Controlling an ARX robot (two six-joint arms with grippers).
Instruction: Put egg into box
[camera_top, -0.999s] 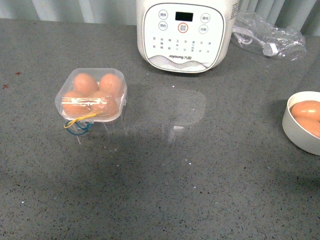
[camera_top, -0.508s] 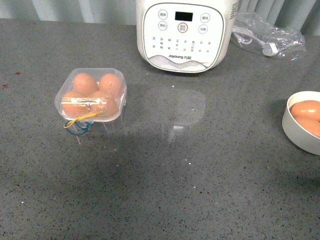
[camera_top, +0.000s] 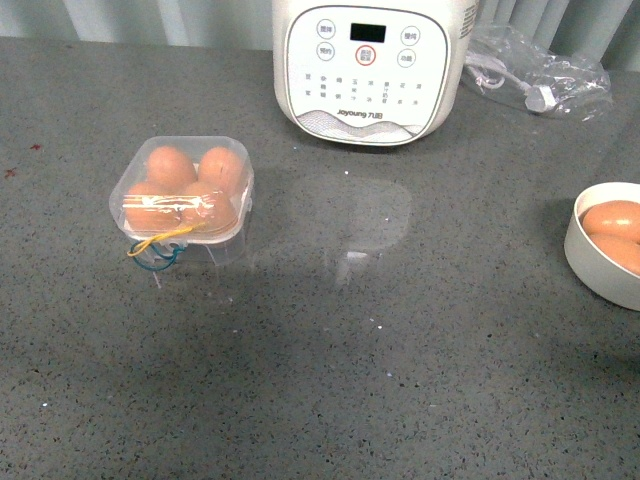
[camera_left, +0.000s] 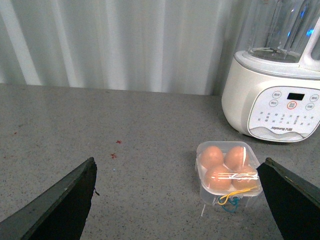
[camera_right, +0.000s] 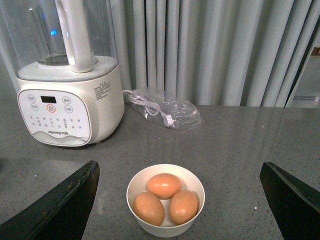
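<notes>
While both grippers, left (camera_left: 177, 200) and right (camera_right: 177, 200), hang wide apart holding nothing, the box (camera_top: 182, 192) sits lidded at 9 o'clock on the speckled grey counter (camera_top: 350, 380), four eggs inside. Bowl (camera_right: 165, 199) at 3 holds three eggs (camera_right: 164, 185); blender (camera_top: 372, 68) at 12, grey curtains (camera_right: 215, 50) behind.

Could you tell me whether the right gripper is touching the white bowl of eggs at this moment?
Apart. The right wrist view shows the right gripper with its fingers spread wide at the picture's edges, bare counter between them and the white bowl.
</notes>
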